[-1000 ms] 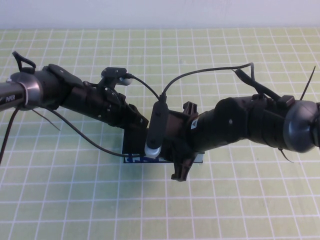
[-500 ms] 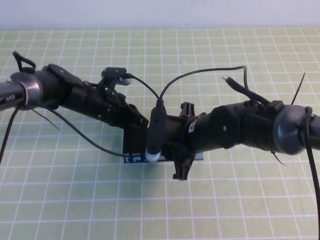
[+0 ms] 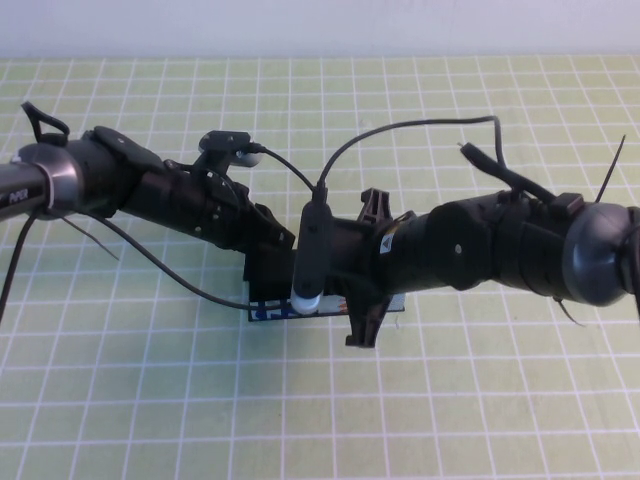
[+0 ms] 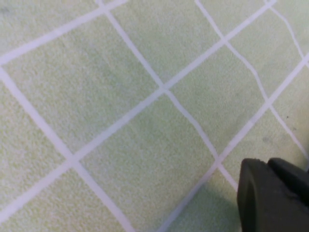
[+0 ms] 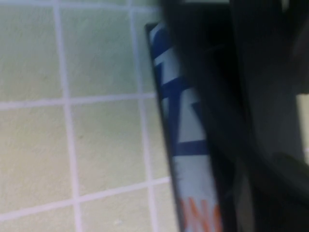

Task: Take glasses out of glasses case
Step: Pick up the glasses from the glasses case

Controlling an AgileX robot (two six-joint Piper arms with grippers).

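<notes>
Two arms crowd over the glasses case point(image 3: 330, 306) mid-tabletop point(image 3: 150, 400). Left end effector point(image 3: 268, 262) sits just beside the case's far-left corner; right end effector point(image 3: 345, 285) hangs directly above it. Left fingers are closed; cannot tell the right one's finger state. Glasses are hidden; only the case's blue-printed side peeks beneath.

The case point(image 5: 186, 145) lies on a green cloth point(image 5: 72, 96) ruled with white grid lines. Its light blue side faces the camera, printed with dark blue shapes and, at one end, orange marks. A black edge runs along that side. Beyond it everything is dark and blurred; what fills that part cannot be told, nor can the right gripper's finger state
</notes>
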